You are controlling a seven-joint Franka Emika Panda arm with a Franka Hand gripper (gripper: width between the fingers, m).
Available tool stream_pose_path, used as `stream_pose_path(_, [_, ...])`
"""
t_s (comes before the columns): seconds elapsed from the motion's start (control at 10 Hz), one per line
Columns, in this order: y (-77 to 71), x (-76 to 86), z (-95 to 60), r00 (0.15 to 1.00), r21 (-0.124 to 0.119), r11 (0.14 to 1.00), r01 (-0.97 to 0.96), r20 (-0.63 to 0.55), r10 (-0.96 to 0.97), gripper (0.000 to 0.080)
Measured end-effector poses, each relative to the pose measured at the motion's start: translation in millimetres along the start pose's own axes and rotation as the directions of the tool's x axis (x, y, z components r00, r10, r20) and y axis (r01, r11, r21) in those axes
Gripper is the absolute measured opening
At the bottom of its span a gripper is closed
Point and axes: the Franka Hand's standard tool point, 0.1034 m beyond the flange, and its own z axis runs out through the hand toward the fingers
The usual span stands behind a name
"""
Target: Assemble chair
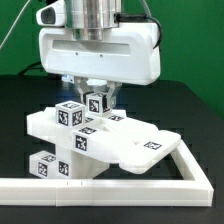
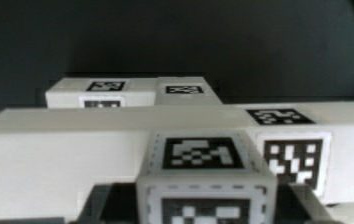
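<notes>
Gripping a short square matte-white tagged post [image 2: 202,178], narrow two-finger gripper [image 1: 97,96] hovers above the blocky white plastic chair [image 1: 100,142]; advise vertical, squared insertion.

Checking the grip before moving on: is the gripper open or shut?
Shut on the post: the gripper has fingers against both its sides.

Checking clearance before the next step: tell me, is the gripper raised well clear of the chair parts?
No: in the exterior view the gripper is down among the chair parts, its fingers either side of a tagged post.
</notes>
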Motion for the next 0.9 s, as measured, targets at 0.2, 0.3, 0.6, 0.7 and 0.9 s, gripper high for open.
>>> stream_pose_path(0.2, [-0.6,0.1,0.5,0.972,0.005,0.972,-0.235,0.0,0.235,0.0282])
stream_pose_path(0.3, [-1.5,2.7,0.4,0.916,0.042,0.915,-0.401,0.01,0.401,0.0282])
stream_pose_path(0.6, [-4.5,3.6,0.6,0.717,0.097,0.711,-0.696,0.033,0.697,0.0284])
stream_pose_path(0.7, [-4.6,3.7,0.4,0.735,0.098,0.729,-0.677,0.03,0.678,0.0284])
stream_pose_path(0.9, [-4.5,3.4,1.3,0.758,0.097,0.753,-0.65,0.026,0.651,0.0438])
